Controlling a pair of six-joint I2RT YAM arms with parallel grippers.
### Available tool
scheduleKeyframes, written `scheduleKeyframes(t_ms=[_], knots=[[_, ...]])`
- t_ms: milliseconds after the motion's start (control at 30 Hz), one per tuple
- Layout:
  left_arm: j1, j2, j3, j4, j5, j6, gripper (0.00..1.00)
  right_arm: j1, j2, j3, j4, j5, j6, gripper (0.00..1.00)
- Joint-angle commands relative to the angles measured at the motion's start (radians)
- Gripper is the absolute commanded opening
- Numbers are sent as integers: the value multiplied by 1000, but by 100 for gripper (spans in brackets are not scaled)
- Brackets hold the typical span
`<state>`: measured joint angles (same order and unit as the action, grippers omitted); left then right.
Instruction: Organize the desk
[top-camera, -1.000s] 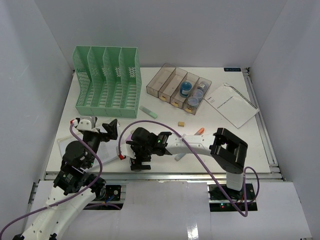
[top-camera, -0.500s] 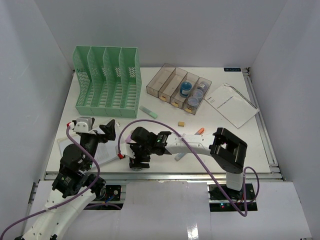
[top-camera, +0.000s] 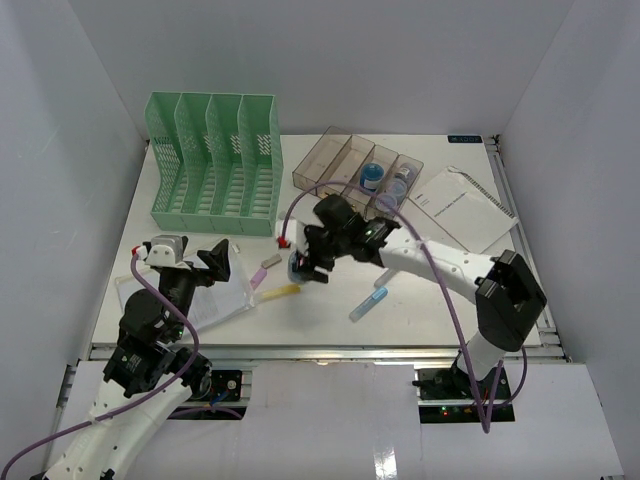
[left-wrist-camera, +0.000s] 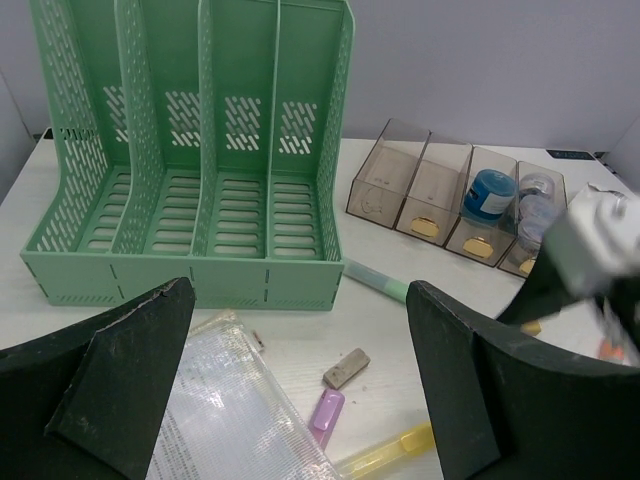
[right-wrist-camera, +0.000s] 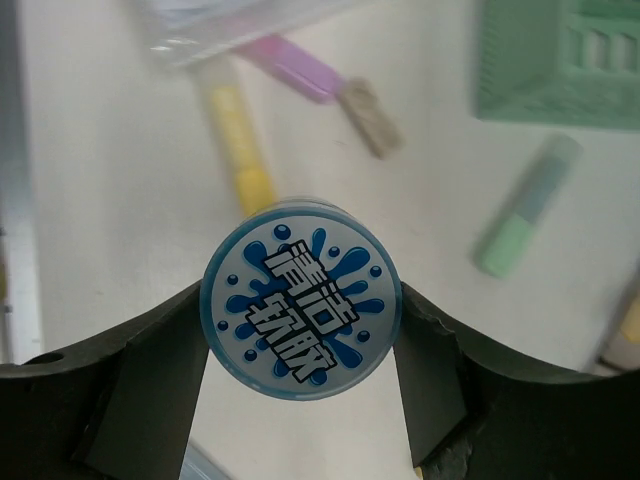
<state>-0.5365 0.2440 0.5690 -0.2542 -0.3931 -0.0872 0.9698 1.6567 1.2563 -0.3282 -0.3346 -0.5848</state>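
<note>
The white desk (top-camera: 430, 300) carries scattered stationery. My right gripper (top-camera: 303, 268) hangs over its middle, shut on a round blue jar (right-wrist-camera: 302, 295) with a splash-pattern label, held above the surface. Below it in the right wrist view lie a yellow highlighter (right-wrist-camera: 240, 150), a purple eraser (right-wrist-camera: 300, 68), a tan eraser (right-wrist-camera: 368, 118) and a green highlighter (right-wrist-camera: 525, 218). My left gripper (top-camera: 200, 262) is open and empty at the front left, over a clear plastic sleeve (left-wrist-camera: 235, 415). The purple eraser (left-wrist-camera: 327, 415) and tan eraser (left-wrist-camera: 346, 367) lie on the desk beyond its fingers.
A green slotted file rack (top-camera: 213, 160) stands at the back left. A clear four-compartment tray (top-camera: 340, 165) at the back middle holds blue jars. A white booklet (top-camera: 462, 208) lies at the right. A blue pen (top-camera: 367, 303) lies near the front edge.
My right arm has swung from the front edge back toward the middle of the desk, and the blue jar now shows in its jaws. My left gripper has barely moved.
</note>
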Motion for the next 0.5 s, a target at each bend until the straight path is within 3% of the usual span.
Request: scheduleKeyframes(t_ms=[0,200,333,467], knots=[[3,8,-3,-1,4,-5,98,-237,-64,96,15,-50,50,8],[3,28,-4,2,29,-3,98,-486,52,249,76,-48,296,8],[3,34,-4,1,40,-2,98,-582,183,387,87,-58,433,8],[2,33,-8,5,47,1,98,-626,283,468,88,-60,464,8]])
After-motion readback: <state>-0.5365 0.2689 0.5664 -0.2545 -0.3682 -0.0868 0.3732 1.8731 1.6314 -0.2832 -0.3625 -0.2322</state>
